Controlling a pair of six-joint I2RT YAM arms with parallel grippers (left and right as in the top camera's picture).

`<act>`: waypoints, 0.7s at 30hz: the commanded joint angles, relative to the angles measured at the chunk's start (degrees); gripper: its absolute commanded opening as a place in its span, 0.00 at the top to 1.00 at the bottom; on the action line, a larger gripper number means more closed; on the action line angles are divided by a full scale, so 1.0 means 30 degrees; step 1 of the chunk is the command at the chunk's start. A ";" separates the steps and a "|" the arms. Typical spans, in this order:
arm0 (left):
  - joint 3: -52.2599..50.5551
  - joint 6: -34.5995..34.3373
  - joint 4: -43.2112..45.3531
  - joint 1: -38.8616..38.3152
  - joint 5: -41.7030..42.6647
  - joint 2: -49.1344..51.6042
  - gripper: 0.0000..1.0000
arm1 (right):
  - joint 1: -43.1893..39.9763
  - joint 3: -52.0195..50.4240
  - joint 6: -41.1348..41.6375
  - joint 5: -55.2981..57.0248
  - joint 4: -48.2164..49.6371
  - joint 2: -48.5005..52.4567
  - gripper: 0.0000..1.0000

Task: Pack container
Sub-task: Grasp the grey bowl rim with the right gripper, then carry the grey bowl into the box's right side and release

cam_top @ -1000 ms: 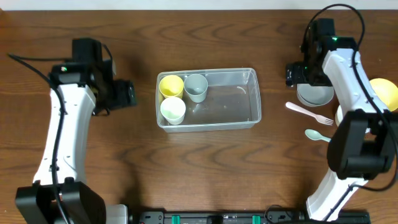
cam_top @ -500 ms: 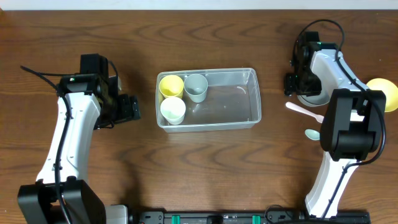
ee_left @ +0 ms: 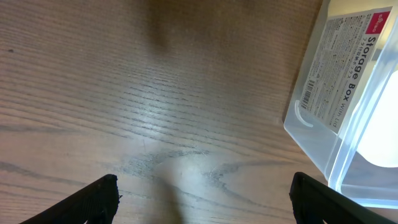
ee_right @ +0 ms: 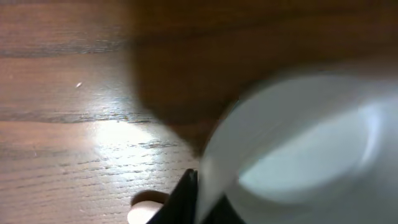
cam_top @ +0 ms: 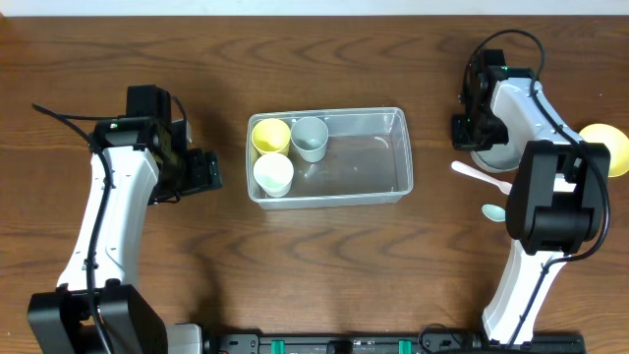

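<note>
We find the container (cam_top: 366, 159) at the middle of the table (cam_top: 324, 59). It is a clear plastic tub, rectangular with rounded corners and a raised rim, and its long side runs left to right. 3 round cups fill its left end: a yellow cup (cam_top: 270, 135) and a grey cup (cam_top: 310, 136) side by side at the far wall, and a white cup (cam_top: 273, 173) at the near wall. The rest of its floor is bare and glossy.

In the left wrist view we see a white label (ee_left: 339, 74) on the container's (ee_left: 367, 140) end wall. It reads "Storage Box" in bold, with smaller words like "with lid" beneath, a red logo at the top and fine print too small for us to read.

The left gripper (cam_top: 201, 171) sits just left of the container, apart from it. Its 2 dark fingers are spread wide over the grained brown wood and hold nothing (ee_left: 202, 191).

Well to the right, the right gripper (cam_top: 464, 128) is at the left edge of a pale round bowl (cam_top: 498, 152). In the wrist view the bowl (ee_right: 298, 149) is a smooth blur beside 1 dark finger (ee_right: 185, 198), and the jaws are nearly shut, though we cannot tell whether they grip it.

A pink plastic fork (cam_top: 480, 177) and a mint spoon (cam_top: 493, 210) lie near that bowl, and a yellow bowl (cam_top: 609, 147) sits at the right edge.
</note>
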 commanded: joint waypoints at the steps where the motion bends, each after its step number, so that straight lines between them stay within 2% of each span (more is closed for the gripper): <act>1: -0.0029 0.0022 0.0000 0.0058 -0.0015 -0.0328 0.12 | -0.0058 -0.0015 -0.0080 -0.0036 0.0080 0.0029 0.99; 7: -0.0029 0.0022 -0.0015 0.0058 -0.0015 -0.0364 0.12 | 0.0022 0.0459 -0.0073 -0.0051 -0.0284 -0.0379 0.99; 13: -0.0029 0.0036 -0.0044 0.0058 -0.0022 -0.0823 0.12 | 0.0765 0.3082 -0.0087 -0.0058 -0.2178 -0.2827 0.99; 17: -0.0029 0.0036 -0.0058 0.0058 -0.0022 -0.1297 0.12 | 0.2062 0.5100 -0.0765 -0.0874 -0.3381 -0.5362 0.99; 21: -0.0029 0.0036 -0.0058 0.0058 -0.0022 -0.1756 0.12 | 0.4444 0.5646 -0.1668 -0.2076 -0.3585 -0.7694 0.99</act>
